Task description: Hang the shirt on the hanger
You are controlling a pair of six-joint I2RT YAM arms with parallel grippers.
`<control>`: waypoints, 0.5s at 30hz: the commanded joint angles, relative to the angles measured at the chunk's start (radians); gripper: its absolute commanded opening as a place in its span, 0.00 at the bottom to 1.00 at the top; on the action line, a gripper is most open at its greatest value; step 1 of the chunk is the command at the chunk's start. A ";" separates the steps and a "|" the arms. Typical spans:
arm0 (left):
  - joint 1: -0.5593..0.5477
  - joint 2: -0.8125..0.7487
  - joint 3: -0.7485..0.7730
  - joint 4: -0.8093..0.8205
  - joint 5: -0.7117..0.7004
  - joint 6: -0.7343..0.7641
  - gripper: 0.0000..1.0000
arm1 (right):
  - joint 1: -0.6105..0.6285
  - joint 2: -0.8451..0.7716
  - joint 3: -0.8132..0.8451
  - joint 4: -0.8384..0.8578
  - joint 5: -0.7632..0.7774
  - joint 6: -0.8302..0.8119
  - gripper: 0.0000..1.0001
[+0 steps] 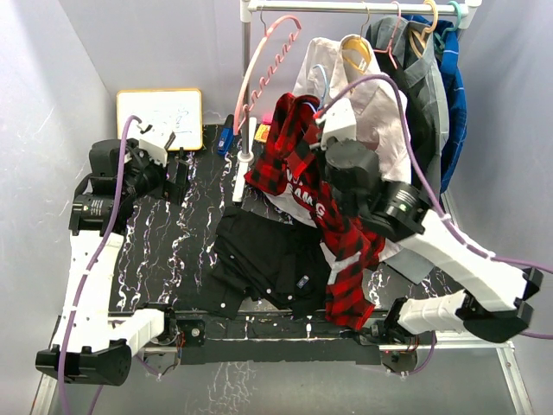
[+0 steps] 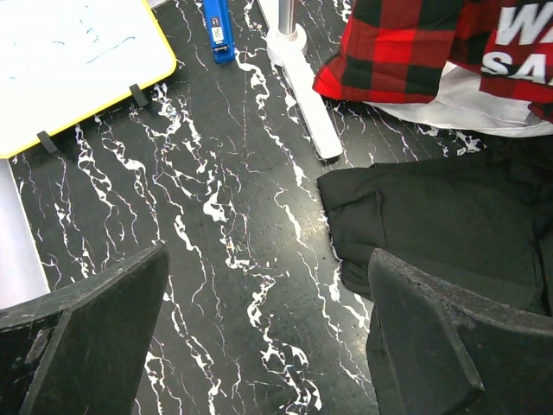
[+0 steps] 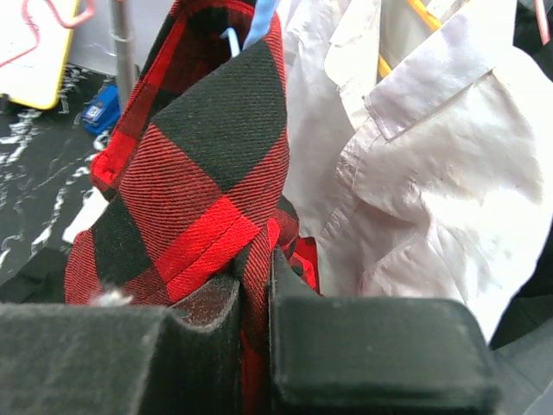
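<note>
The red-and-black plaid shirt (image 1: 292,147) hangs bunched from my right gripper (image 1: 313,121) beside the clothes rack. Its lower part drapes down over the table to the front (image 1: 346,277). White letters show on its plaid cloth (image 2: 518,39). In the right wrist view my right gripper (image 3: 257,285) is shut on a fold of the plaid cloth (image 3: 207,147). The light-blue hanger shows only as a thin hook (image 1: 320,80) above the shirt, and as a blue bit (image 3: 259,19) at the cloth's top. My left gripper (image 1: 177,181) (image 2: 268,346) is open and empty over the table's left part.
A plain black shirt (image 1: 268,255) (image 2: 441,216) lies mid-table. A white dress shirt (image 1: 371,108) (image 3: 432,173) on a yellow hanger (image 1: 356,54) hangs just right of the plaid. A pink hanger (image 1: 268,65), the rack pole (image 1: 246,86), a whiteboard (image 1: 160,117) and a blue object (image 2: 216,30) stand behind.
</note>
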 commanded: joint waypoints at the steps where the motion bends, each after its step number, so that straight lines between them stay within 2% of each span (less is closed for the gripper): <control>1: -0.001 -0.033 -0.013 -0.003 0.001 -0.017 0.98 | -0.179 0.074 0.077 0.178 -0.036 0.036 0.00; 4: -0.001 -0.040 -0.020 -0.008 -0.001 -0.014 0.98 | -0.291 0.138 0.122 0.196 -0.164 0.056 0.00; 12: -0.001 -0.061 -0.056 -0.016 -0.015 -0.016 0.98 | -0.376 0.268 0.295 0.261 -0.245 -0.017 0.00; 15: 0.001 -0.071 -0.086 -0.016 0.030 -0.059 0.98 | -0.396 0.297 0.350 0.257 -0.274 -0.024 0.00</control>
